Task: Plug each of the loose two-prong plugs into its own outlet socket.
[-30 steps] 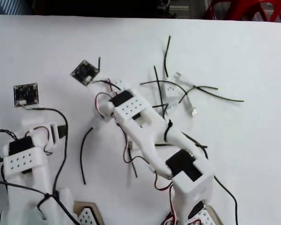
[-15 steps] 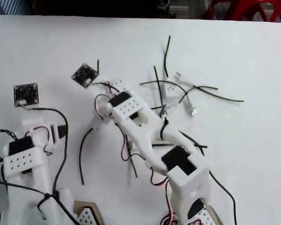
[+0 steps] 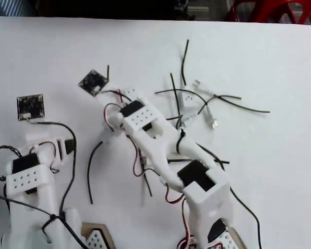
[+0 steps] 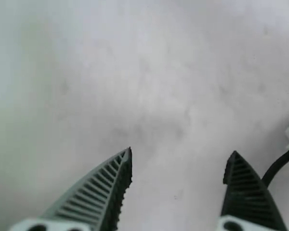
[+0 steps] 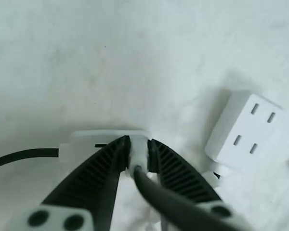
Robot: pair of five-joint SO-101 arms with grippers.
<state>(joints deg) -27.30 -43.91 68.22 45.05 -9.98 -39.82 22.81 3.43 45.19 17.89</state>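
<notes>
Sockets first: white outlet block (image 5: 245, 131) lies flat on the table (image 5: 86, 57) just beside the right gripper (image 5: 137, 141), its four slots facing up. A second white block (image 5: 84, 139) sits right under the fingertips, touching them. I cannot tell whether the prongs are seated in it.

Right gripper: fingers clamped on a white plug (image 5: 138, 150), whose black cord (image 5: 173, 202) runs back toward the wrist. Another black cord (image 5: 19, 158) leaves the second block sideways.

Left gripper (image 4: 182, 154): fingers spread apart, holding nothing, low over bare table. A black cord end (image 4: 278, 166) lies next to one finger.

Table is plain white, with a dark strip beyond its far edge and a red chair frame (image 3: 269, 10) at the back.

From above, the right arm (image 3: 160, 140) lies diagonally across the middle and covers its own fingers. Beyond it are one outlet block (image 3: 186, 98) and two loose plugs (image 3: 198, 85) (image 3: 213, 122), with black cords (image 3: 238, 105) tangled across them. The left arm (image 3: 28, 179) is well apart at the near corner.
</notes>
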